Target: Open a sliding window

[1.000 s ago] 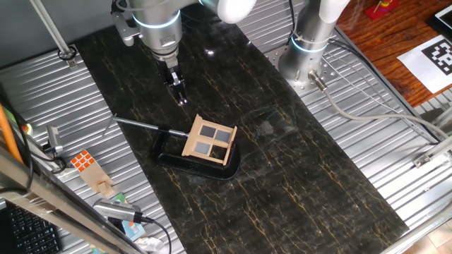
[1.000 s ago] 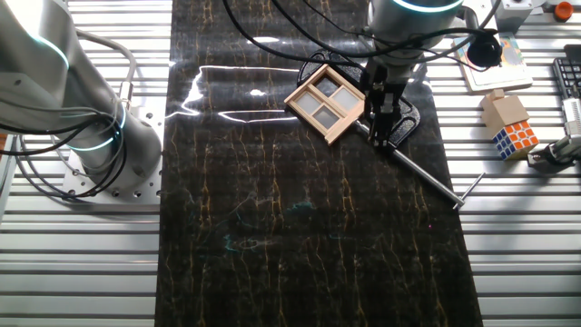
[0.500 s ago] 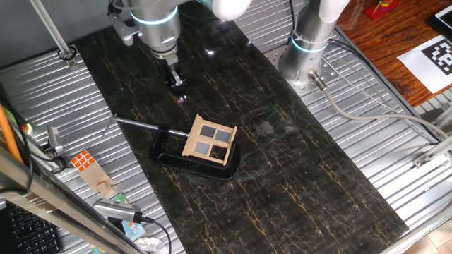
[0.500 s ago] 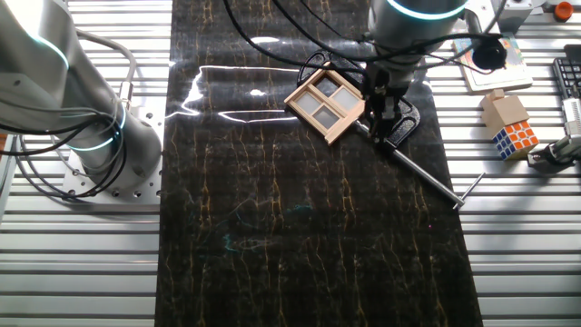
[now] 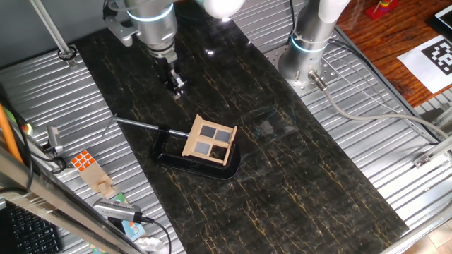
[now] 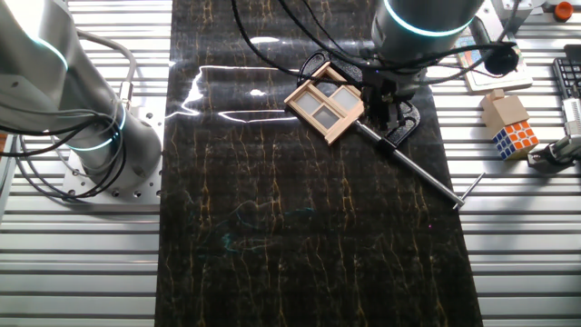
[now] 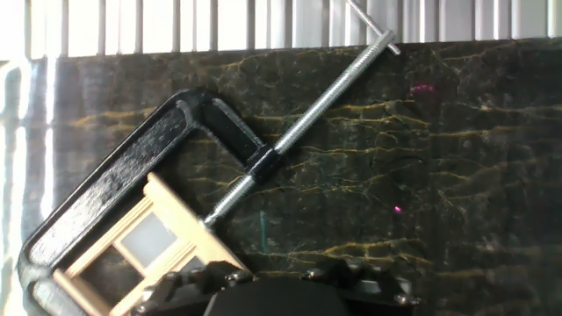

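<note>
The sliding window [image 5: 210,140] is a small tan wooden frame with four greyish panes. It is held in a black clamp [image 5: 191,161] with a metal rod [image 5: 141,125] on the dark mat. It also shows in the other fixed view [image 6: 327,102] and at the lower left of the hand view [image 7: 140,246]. My gripper [image 5: 175,86] hangs above the mat behind the window, apart from it, with its fingers partly open and holding nothing. In the other fixed view the gripper [image 6: 382,111] is over the clamp, beside the window's right edge. The fingertips show at the bottom edge of the hand view.
A second robot arm's base [image 5: 309,44] stands at the back right. A Rubik's cube [image 5: 82,161] and a wooden block [image 6: 502,109] lie on the ribbed metal beside the mat. The clamp's rod [image 6: 419,169] ends in a T-handle [image 7: 373,26].
My gripper has stayed nearly in place, apart from the window and clamp. The window and clamp have not moved.
</note>
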`<action>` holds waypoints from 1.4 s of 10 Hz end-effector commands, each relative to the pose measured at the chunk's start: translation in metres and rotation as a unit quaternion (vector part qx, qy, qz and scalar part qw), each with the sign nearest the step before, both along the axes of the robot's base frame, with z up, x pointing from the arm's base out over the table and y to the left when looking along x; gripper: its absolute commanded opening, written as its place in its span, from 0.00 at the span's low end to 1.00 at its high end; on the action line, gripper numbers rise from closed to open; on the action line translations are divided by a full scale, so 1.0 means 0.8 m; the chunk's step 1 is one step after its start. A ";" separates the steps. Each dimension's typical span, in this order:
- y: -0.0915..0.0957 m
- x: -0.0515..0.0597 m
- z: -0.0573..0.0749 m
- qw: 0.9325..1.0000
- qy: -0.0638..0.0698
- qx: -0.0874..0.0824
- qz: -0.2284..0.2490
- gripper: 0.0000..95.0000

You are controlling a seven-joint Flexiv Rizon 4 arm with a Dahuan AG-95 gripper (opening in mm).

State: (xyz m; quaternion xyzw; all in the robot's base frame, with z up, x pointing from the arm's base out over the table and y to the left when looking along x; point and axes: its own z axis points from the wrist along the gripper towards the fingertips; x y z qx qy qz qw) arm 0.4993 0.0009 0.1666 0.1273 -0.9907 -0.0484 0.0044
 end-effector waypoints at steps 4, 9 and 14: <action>0.004 0.012 -0.013 0.976 0.094 0.183 0.066 0.00; 0.050 0.008 -0.040 0.964 0.149 0.186 0.120 0.00; 0.055 -0.019 -0.065 0.947 0.199 0.183 0.173 0.00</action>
